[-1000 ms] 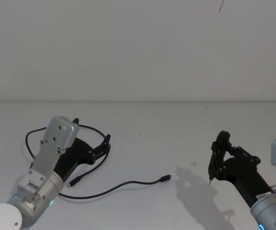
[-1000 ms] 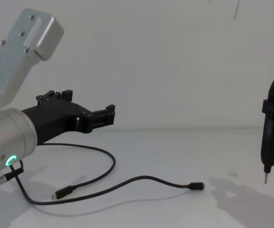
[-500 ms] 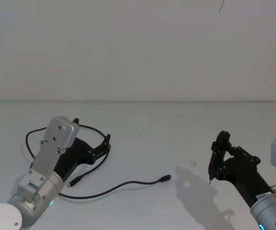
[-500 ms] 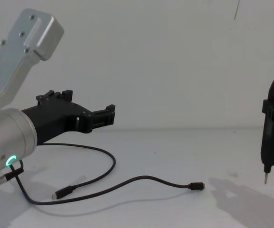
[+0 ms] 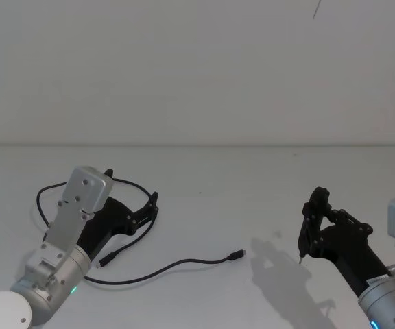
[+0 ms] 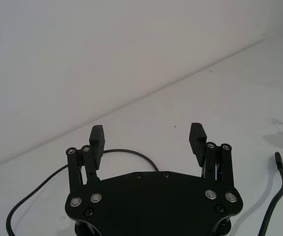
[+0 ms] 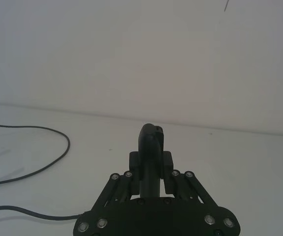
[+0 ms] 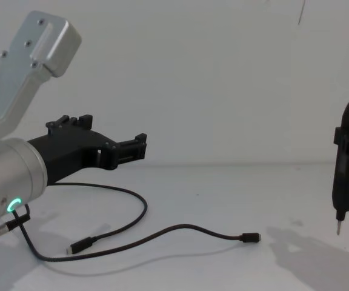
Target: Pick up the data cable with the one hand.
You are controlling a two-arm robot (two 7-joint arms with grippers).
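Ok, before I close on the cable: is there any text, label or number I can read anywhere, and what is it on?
No text can be read in any view.
Small pale label on the black body of the right gripper, by its silver wrist: too small to read.
The data cable and the left gripper carry no visible markings.

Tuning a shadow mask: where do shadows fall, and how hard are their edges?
Head view: a soft grey shadow lies on the table left of the right gripper. Chest view: the same blurry patch; the data cable casts only a faint shadow.
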